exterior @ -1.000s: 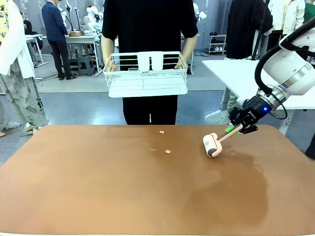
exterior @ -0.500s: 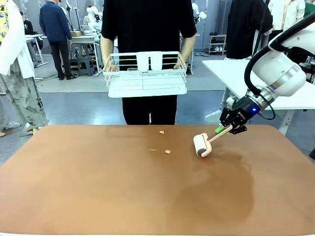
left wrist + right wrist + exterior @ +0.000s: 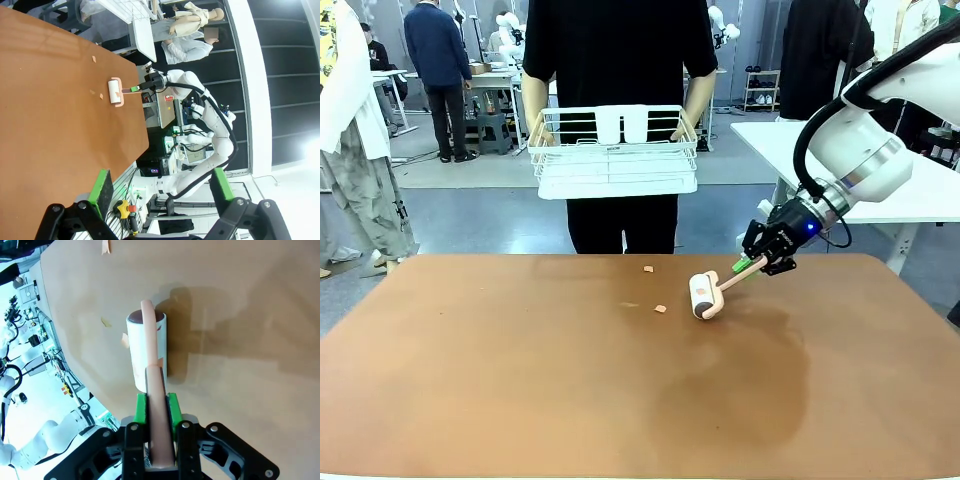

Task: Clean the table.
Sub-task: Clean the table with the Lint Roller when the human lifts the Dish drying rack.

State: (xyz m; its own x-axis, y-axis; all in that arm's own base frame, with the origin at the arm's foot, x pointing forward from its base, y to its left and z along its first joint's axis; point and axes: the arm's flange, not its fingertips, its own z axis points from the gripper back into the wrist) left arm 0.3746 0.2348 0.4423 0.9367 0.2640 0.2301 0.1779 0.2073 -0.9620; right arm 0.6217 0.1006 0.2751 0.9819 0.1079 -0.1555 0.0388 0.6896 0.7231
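Note:
The table has a reddish-brown top. On it lie two small pinkish scraps. A lint roller with a white roll and a pink handle rests on the top just right of the nearer scrap. My right gripper is shut on the handle. In the right wrist view the handle sits clamped between the green pads, and the roll is still short of a scrap at its side. My left gripper is open, hanging off the table's edge, with nothing between its fingers.
A person stands at the far side holding a white wire rack above the table's far edge. A white-topped table stands at the back right. Other people stand far off at the back left.
My right arm has swept leftward across the table, rolling the lint roller toward the scraps. The person and the rack have hardly moved.

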